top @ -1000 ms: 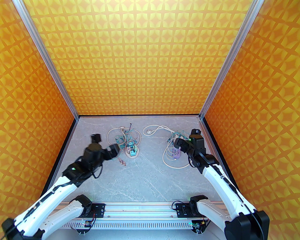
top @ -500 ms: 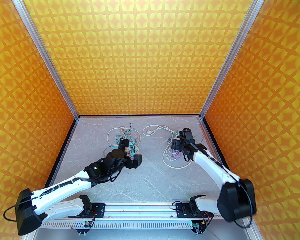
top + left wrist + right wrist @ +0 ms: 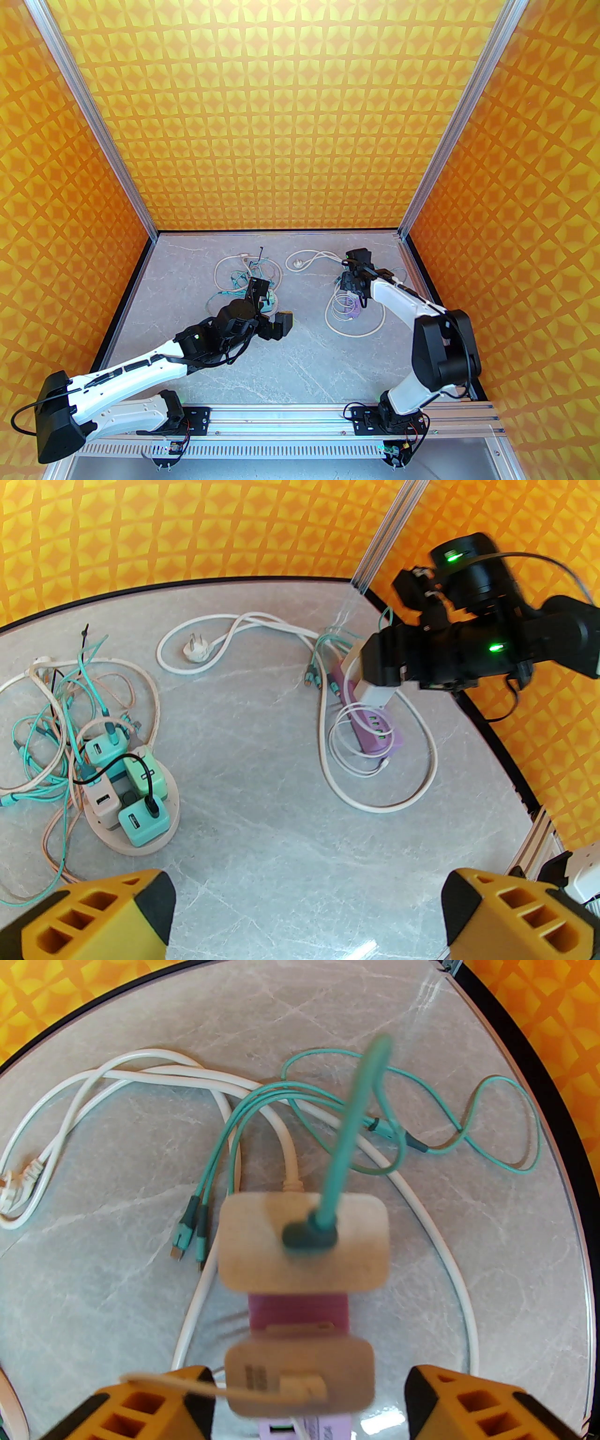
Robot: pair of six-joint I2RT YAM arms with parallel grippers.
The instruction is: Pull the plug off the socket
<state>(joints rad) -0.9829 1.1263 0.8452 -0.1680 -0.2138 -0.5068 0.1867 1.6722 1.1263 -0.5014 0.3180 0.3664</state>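
A purple power strip (image 3: 379, 738) lies at the right of the table, with two beige plugs standing in it. In the right wrist view the far plug (image 3: 304, 1246) carries a teal cable, and the near plug (image 3: 300, 1377) carries a pale one. My right gripper (image 3: 307, 1377) points down over the strip (image 3: 297, 1309) with one finger on each side of the near plug. A narrow gap still shows on the right side. From above, that gripper (image 3: 351, 281) covers the plugs. My left gripper (image 3: 272, 307) hangs wide open by the round hub, holding nothing.
A round beige hub (image 3: 136, 798) at the left holds several mint and beige charger cubes amid tangled teal and peach cables. A white mains cord (image 3: 197, 648) loops from the strip across the back. Teal cable ends (image 3: 190, 1232) lie beside the strip.
My right arm has stretched forward and lowered over the purple strip, its jaws narrowing around the near plug. My left arm has swung right, from left of the hub to its front right.
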